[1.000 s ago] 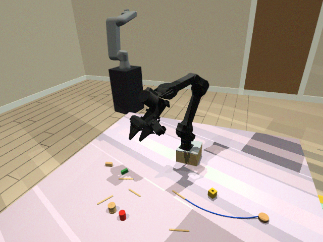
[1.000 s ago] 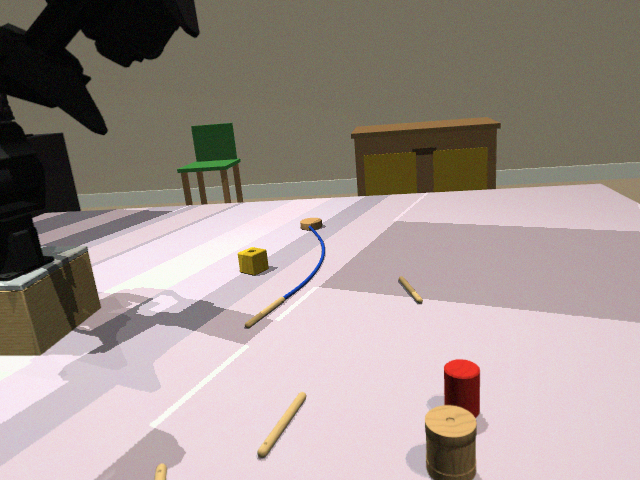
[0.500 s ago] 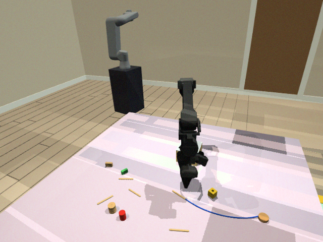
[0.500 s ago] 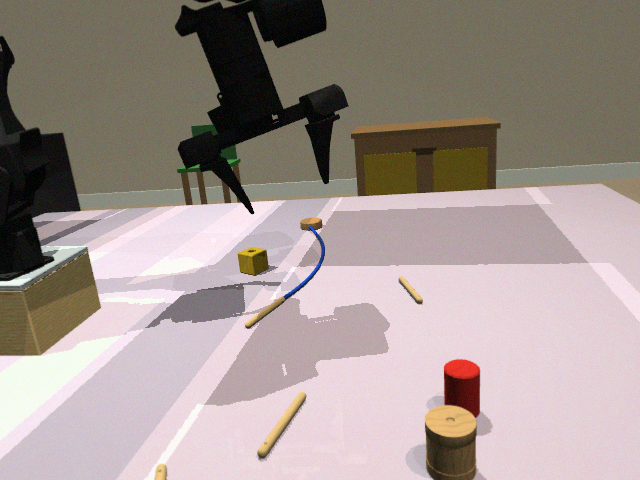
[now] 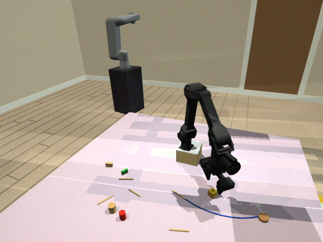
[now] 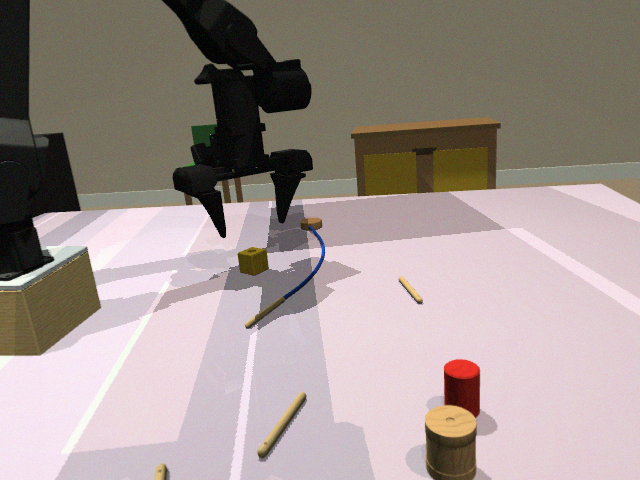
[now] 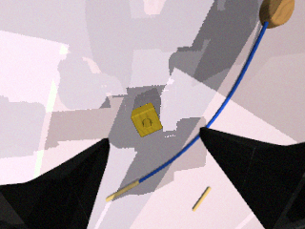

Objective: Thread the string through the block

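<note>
The yellow wooden block point(image 5: 212, 192) point(image 6: 252, 260) point(image 7: 146, 119) stands on the table with its hole facing up. The blue string point(image 5: 216, 213) point(image 6: 315, 263) point(image 7: 229, 95) curves from the round wooden button point(image 5: 263, 217) point(image 6: 311, 223) point(image 7: 276, 11) to the thin stick point(image 5: 178, 194) point(image 6: 264, 312) point(image 7: 123, 191), which lies flat near the block. My gripper point(image 5: 213, 186) point(image 6: 251, 228) point(image 7: 155, 136) is open wide and empty. It points down and hangs a little above the block, touching nothing. The stick lies in front of the fingers, lower in the wrist view.
Loose sticks point(image 5: 125, 178) point(image 5: 134, 192) point(image 5: 178, 230) point(image 6: 410, 289) point(image 6: 281, 424) point(image 7: 201, 198) lie about. A red cylinder point(image 5: 122, 215) point(image 6: 461, 386), a wooden cylinder point(image 5: 111, 207) point(image 6: 450, 440), a green piece point(image 5: 124, 171) and a small wooden piece point(image 5: 109, 164) stand further off. The arm's base box point(image 5: 189, 156) point(image 6: 46, 304) is beside the block.
</note>
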Available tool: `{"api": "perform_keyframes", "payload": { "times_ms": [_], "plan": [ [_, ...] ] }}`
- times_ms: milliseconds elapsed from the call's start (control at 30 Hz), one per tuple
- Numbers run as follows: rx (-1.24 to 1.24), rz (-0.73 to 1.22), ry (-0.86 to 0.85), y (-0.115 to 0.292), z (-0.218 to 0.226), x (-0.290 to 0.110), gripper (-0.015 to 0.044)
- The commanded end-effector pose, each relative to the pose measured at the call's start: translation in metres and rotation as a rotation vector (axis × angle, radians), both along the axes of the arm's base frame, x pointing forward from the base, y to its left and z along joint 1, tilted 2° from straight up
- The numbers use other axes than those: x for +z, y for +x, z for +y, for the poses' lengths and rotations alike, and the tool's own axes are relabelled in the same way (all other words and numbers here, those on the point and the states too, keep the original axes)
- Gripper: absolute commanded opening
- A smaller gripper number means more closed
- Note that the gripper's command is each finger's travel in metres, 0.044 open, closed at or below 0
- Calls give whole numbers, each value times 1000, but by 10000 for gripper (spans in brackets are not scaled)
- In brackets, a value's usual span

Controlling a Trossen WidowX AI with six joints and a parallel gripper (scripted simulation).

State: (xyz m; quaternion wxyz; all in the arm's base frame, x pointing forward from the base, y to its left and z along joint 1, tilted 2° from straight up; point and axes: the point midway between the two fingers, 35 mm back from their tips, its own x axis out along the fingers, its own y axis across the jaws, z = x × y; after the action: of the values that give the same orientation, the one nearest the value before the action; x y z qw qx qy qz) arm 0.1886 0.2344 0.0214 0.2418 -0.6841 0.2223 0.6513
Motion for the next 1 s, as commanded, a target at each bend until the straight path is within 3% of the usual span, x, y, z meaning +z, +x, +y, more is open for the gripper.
{"api": "perform_keyframes", "payload": {
  "times_ms": [0,167,733,967],
  "plan": [
    [-1,8,-1,-2,2,-1,440],
    [-64,8,2,-2,2,-1,440],
    [-1694,23,82,-3,-2,9,440],
    [-2098,26,102,-4,-3,12,440]
  ]
}}
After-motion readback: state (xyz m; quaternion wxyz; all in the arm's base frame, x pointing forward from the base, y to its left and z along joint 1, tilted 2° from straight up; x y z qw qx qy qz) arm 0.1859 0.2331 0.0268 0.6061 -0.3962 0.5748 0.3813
